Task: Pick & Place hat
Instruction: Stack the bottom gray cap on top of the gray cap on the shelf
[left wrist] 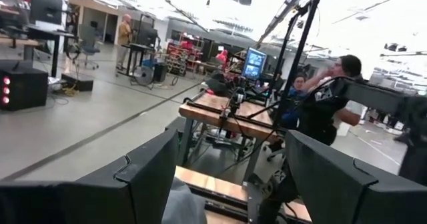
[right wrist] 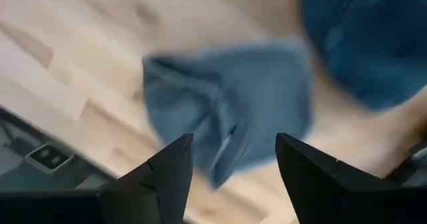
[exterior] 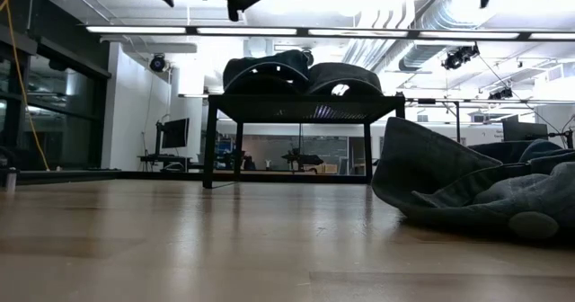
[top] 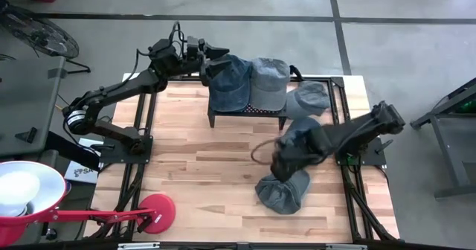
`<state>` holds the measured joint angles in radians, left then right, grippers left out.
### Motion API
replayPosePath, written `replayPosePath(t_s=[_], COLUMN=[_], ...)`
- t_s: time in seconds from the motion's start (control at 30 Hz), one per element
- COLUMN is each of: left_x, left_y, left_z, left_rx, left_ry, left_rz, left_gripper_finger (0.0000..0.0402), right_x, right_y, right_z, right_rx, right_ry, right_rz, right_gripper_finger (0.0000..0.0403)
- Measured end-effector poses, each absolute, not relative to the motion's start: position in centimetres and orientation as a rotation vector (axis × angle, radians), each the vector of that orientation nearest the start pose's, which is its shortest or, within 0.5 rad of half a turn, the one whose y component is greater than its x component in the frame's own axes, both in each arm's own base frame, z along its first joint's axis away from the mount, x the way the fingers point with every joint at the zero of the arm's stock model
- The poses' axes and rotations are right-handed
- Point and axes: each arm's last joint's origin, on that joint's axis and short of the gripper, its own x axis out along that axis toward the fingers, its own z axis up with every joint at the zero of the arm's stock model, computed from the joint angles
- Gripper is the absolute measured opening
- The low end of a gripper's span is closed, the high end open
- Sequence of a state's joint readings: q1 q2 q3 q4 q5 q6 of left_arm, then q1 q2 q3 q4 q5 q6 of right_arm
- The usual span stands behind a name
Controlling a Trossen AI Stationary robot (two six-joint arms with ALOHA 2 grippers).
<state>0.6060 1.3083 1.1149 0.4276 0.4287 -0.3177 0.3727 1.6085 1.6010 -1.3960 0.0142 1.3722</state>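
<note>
A black rack point(top: 245, 114) stands at the table's far side with a dark blue hat point(top: 229, 82) and a grey hat point(top: 269, 77) lying on its top. My left gripper point(top: 220, 56) is open at the dark blue hat's far left edge, pointing level; a bit of hat point(left wrist: 184, 208) shows low between its fingers. A grey-blue hat point(top: 283, 191) lies on the wood near the front. My right gripper point(right wrist: 233, 141) hangs open above it, pointing down, and the hat point(right wrist: 227, 111) shows beyond its fingers. Another dark blue hat point(top: 301, 127) lies partly under the right arm.
A further grey hat point(top: 309, 97) lies on the table right of the rack. A red disc base point(top: 156, 210) sits at the front left corner. Bare wood lies left of the rack and in the front middle. People point(left wrist: 330, 94) work at a table in the room beyond.
</note>
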Motion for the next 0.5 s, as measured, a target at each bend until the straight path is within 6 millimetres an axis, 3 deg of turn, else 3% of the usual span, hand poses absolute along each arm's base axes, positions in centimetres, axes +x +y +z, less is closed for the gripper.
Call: replayPosePath(t_s=[0.2,0.5], left_x=[25.0,25.0], left_y=[15.9,15.9], left_z=[38.8,38.7], left_rx=[-0.222,-0.227], left_ry=[-0.191,-0.182], left_rz=[0.141,0.142], left_gripper_finger=[0.0273,0.0273], right_x=[26.6,24.6], right_y=[14.5,19.3], right_z=[28.9,25.0], right_rx=[1.090,1.375], right_ry=[1.314,1.183], right_rz=[-0.724,-0.832], right_gripper_finger=[0.0204,0.0204])
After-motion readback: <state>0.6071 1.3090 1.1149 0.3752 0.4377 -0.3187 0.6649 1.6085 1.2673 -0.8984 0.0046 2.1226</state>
